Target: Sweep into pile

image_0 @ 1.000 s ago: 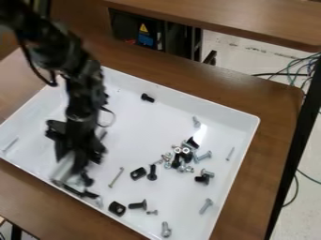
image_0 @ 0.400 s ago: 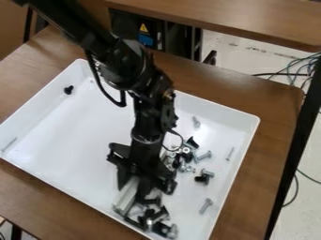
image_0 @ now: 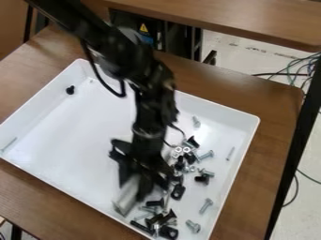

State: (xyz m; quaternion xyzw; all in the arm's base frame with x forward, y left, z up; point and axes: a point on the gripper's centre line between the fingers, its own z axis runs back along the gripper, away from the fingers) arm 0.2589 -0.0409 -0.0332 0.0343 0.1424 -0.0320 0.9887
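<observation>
The black gripper (image_0: 134,188) is seen above the lower middle of a white tray (image_0: 47,183), with a pale bar (image_0: 126,200) grasped between its fingers. The bar is blurred and is held at a slant, its lower end near the tray's lower wall. Just beside the fingers and the bar, on their right in the view, loose black and silvery bolts (image_0: 167,218) are gathered, together with a black bracket (image_0: 178,191) higher up and another black piece (image_0: 168,232) at the lower edge of the group. Farther up and right, nuts (image_0: 186,150) and short bolts are clustered. Single screws are spread elsewhere: a silvery one (image_0: 205,205) near the right wall, a thin one (image_0: 230,153) above it, and a black one (image_0: 70,89) well apart at the upper left.
</observation>
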